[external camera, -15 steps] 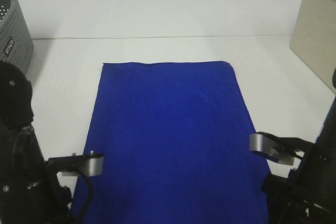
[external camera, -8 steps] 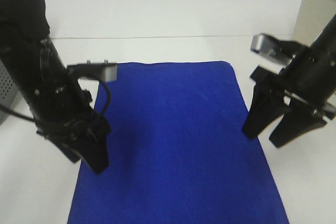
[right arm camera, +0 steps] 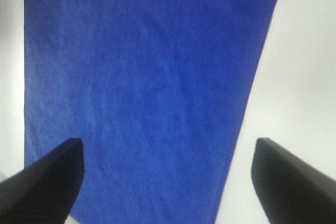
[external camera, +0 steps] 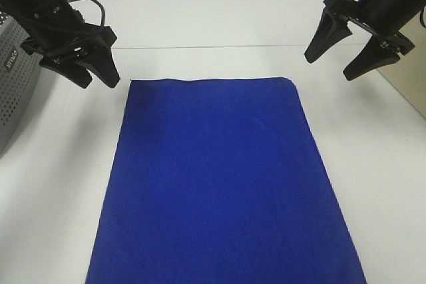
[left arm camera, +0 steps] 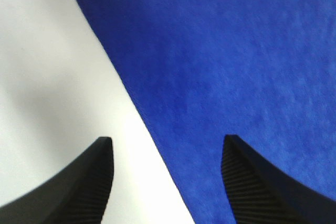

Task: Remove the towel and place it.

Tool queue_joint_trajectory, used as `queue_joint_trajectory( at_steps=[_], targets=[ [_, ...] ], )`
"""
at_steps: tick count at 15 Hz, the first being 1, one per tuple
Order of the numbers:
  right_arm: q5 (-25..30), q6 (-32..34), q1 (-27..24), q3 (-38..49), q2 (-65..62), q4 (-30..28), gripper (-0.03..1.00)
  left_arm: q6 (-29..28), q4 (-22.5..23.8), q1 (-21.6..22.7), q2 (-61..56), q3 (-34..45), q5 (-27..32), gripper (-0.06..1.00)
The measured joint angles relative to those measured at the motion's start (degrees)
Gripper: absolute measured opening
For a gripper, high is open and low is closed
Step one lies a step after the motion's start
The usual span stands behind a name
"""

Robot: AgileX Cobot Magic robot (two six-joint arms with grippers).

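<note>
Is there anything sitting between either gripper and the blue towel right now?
Nothing visible. The towel lies flat on the white table with nothing on it. The left gripper, open, hangs by its far left corner. The right gripper, open, hangs off its far right corner. Only air lies between.

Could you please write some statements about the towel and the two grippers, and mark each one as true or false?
1. The towel lies spread flat on the table. True.
2. The left gripper is shut on the towel. False: it is open and holds nothing, near the towel's far left corner.
3. The right gripper is open. True.
4. The towel lies inside the grey basket. False: the basket stands at the left edge of the table, apart from the towel.
</note>
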Motion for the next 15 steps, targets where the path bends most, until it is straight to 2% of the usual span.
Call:
queue_joint_trajectory(
  at_steps=[6,11,15],
  targets=[
    [0.0,-0.1,0.0,-19.4,16.1,-0.6,0.86,0.3,-3.7,4.9,17.2,-17.8,0.6,0.57],
    [0.0,-0.1,0.0,-26.0,22.3,-1.6,0.86,0.9,-4.7,5.2,27.4,-28.5,0.9,0.58],
    [-0.5,0.0,0.0,-28.4,25.8,-1.3,0.86,0.9,-5.7,5.2,30.1,-30.1,0.9,0.57]
  ],
)
